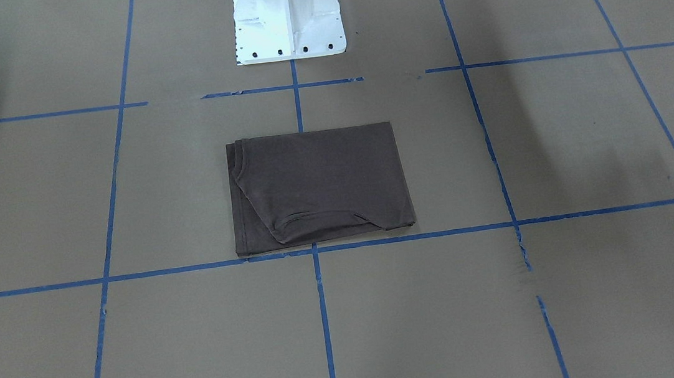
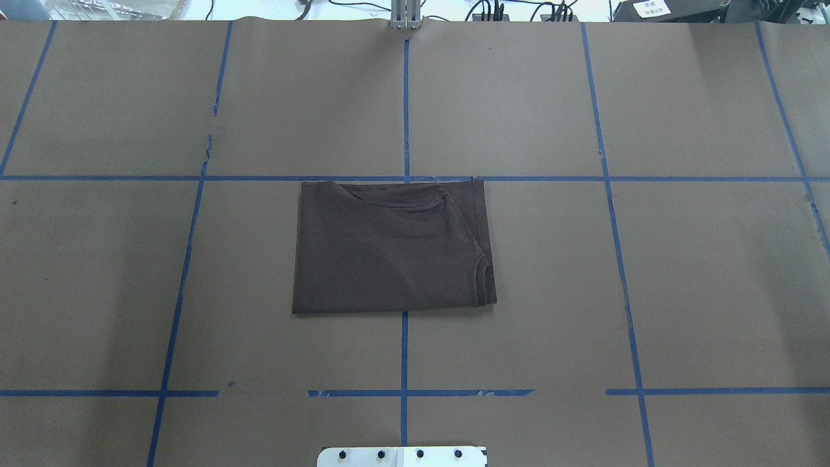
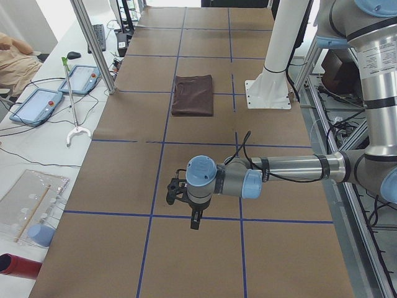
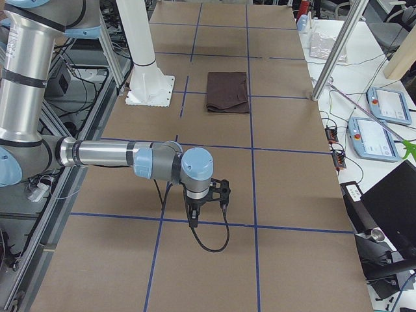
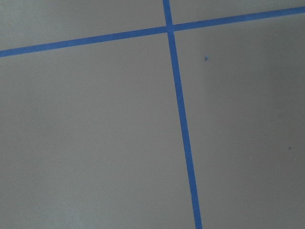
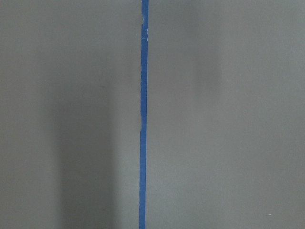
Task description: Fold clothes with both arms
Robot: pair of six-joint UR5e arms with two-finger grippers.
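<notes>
T-shirt lies folded into a rectangle at the centre of the front view, flat on the worktop, and at the centre overhead too. In the left side view the left arm reaches across the lower middle, and in the right side view the right arm comes in from centre-left. Their jaws are spread. Both wrist views show just worktop and blue tape.

The folded T-shirt lay on the counter, just before the pedestal base, across the middle tape line. The left pincer hung well apart at its left, the right pincer well apart at its right
</notes>
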